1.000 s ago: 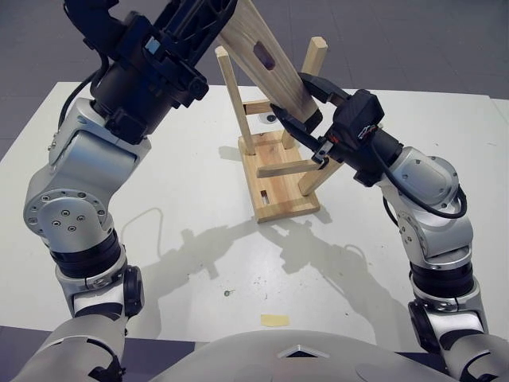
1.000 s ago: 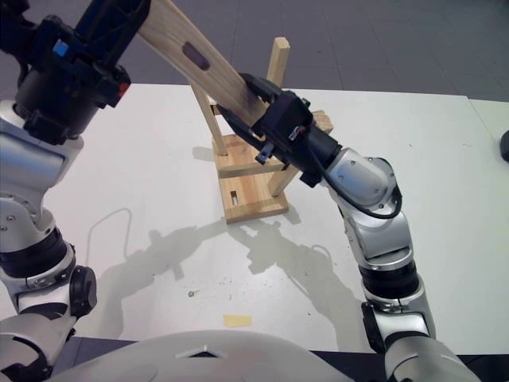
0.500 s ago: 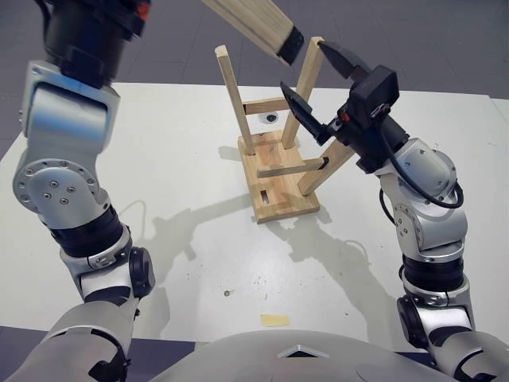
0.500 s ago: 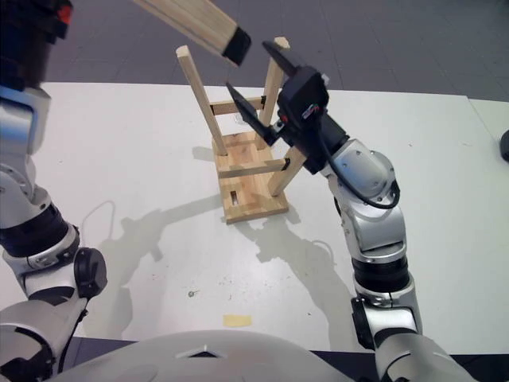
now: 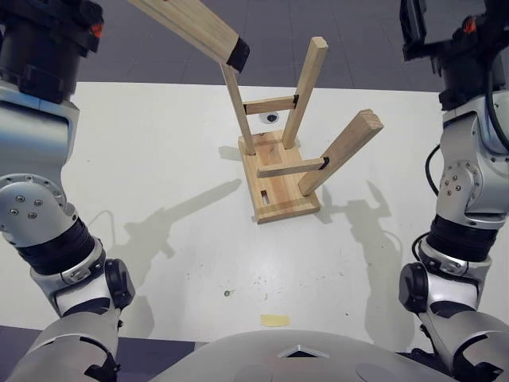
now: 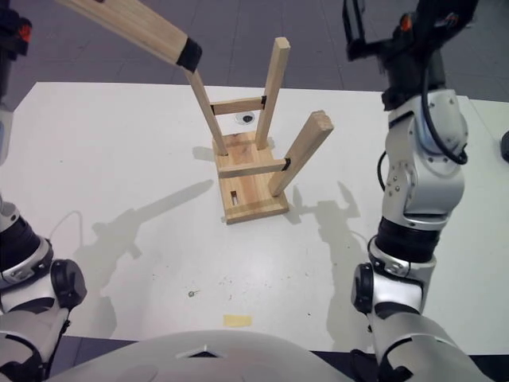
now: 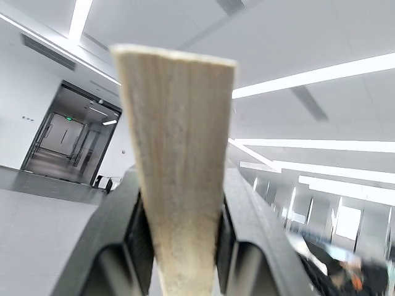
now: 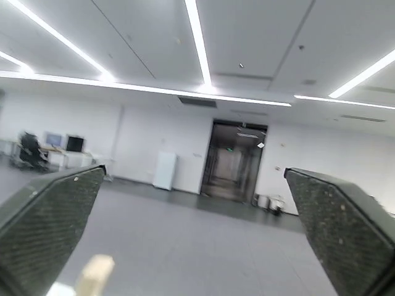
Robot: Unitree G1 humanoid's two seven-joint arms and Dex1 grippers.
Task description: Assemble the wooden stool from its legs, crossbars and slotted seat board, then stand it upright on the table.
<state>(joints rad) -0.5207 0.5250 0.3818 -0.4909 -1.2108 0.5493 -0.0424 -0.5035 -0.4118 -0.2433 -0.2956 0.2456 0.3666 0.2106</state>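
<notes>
Nearest us, a scrap of yellow tape lies on the white table. Beyond it the slotted seat board lies flat, with three legs rising from it, the far two joined by one crossbar, another jutting from the near right leg with its left end free. The right-hand leg tilts outward. An open slot shows at the board's near left corner. Above and to the left, our left gripper pinches the fourth leg, its long axis slanting down toward the board. We judge this gripper best placed to seat it. Our right gripper hangs high, fingers spread, empty.
</notes>
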